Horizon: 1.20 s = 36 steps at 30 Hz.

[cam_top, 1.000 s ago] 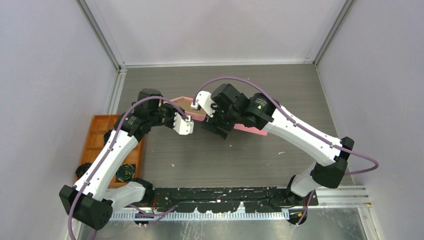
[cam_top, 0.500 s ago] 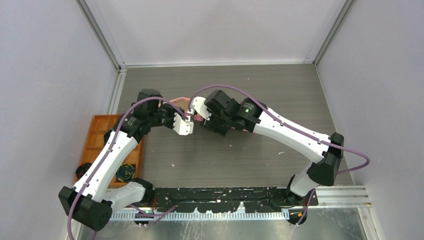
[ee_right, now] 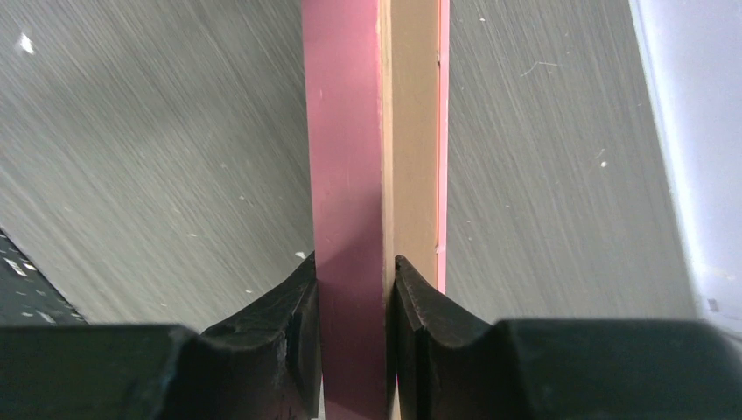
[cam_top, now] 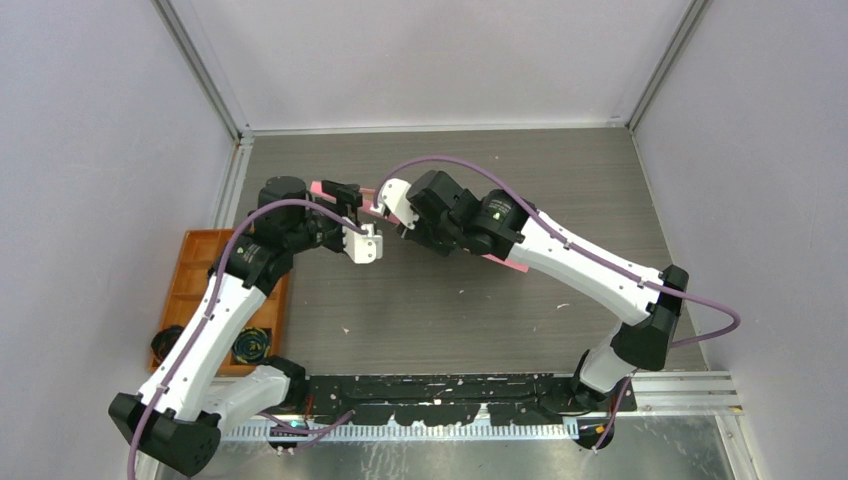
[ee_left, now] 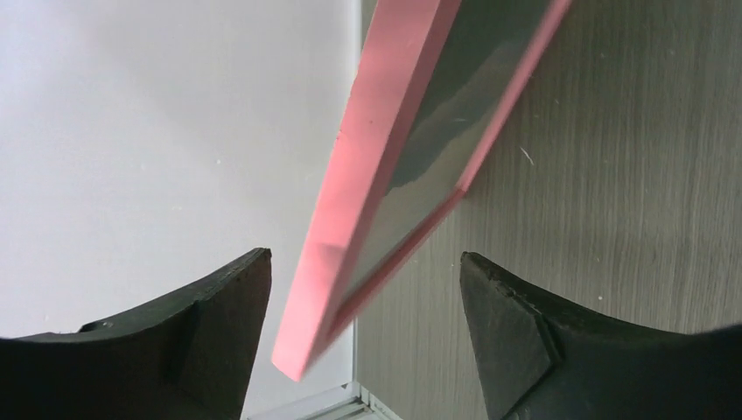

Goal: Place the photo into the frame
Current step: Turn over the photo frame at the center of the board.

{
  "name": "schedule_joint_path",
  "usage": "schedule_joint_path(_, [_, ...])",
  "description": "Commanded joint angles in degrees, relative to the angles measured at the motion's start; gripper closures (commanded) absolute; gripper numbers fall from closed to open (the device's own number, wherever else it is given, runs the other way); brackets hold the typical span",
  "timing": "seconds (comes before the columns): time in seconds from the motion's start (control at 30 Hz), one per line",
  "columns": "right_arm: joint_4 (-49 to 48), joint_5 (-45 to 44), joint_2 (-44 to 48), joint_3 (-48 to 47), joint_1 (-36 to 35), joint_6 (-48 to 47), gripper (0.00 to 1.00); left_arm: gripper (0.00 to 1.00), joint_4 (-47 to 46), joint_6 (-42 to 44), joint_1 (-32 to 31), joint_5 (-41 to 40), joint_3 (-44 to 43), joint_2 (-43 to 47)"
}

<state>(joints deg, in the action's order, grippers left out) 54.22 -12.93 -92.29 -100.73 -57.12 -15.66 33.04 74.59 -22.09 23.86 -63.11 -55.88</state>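
left gripper (ee_left: 363, 255) farther back, wide around frame (ee_left: 385, 131)

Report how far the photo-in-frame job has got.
Done: nothing visible; no photo shows in any view. In hand: the right gripper is shut on the frame at its edge, holding it tilted; the left gripper is open, straddling a corner. Left: getting the photo into the frame.

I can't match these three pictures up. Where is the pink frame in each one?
Top external: the frame lies across the middle, mostly hidden under the two arms.
Left wrist: the frame is central and tilted, between the open fingers of the left gripper.
Right wrist: the frame is central and edge-on, pinched by the right gripper.
Shared landmark: the grey wood-grain table.
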Motion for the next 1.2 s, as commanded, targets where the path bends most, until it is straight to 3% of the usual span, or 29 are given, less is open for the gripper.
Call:
schedule_joint_path(0.0, [0.6, 9.2, -1.7, -13.7, 3.8, 12.0, 0.71, 0.17, -1.9, -11.0, 1.3, 2.1, -7.0, 1.0])
schedule_joint_path(0.2, [2.6, 19.9, -6.3, -23.0, 11.7, 26.8, 0.74, 0.12, 4.6, -26.0, 4.8, 3.8, -16.7, -0.8])
schedule_joint_path(0.37, [2.3, 23.6, -6.7, -18.4, 19.1, 34.0, 0.74, 0.1, 15.5, -33.8, 9.6, 8.2, -24.2, -6.5])
schedule_joint_path(0.63, [-19.8, 31.3, 8.0, 14.8, 31.6, 46.8, 0.75, 0.11, 22.8, -32.3, 11.5, 8.4, -20.1, -11.2])
schedule_joint_path(0.87, [-40.3, 34.4, 18.5, 41.7, 37.4, 54.8, 0.74, 0.1, 19.6, -36.7, 11.6, 5.7, -15.1, -13.0])
schedule_joint_path(1.17, [-55.0, 31.3, 19.7, 60.1, 40.9, 55.2, 0.71, 0.1, 13.3, -43.5, 12.2, 2.3, -8.5, -14.9])
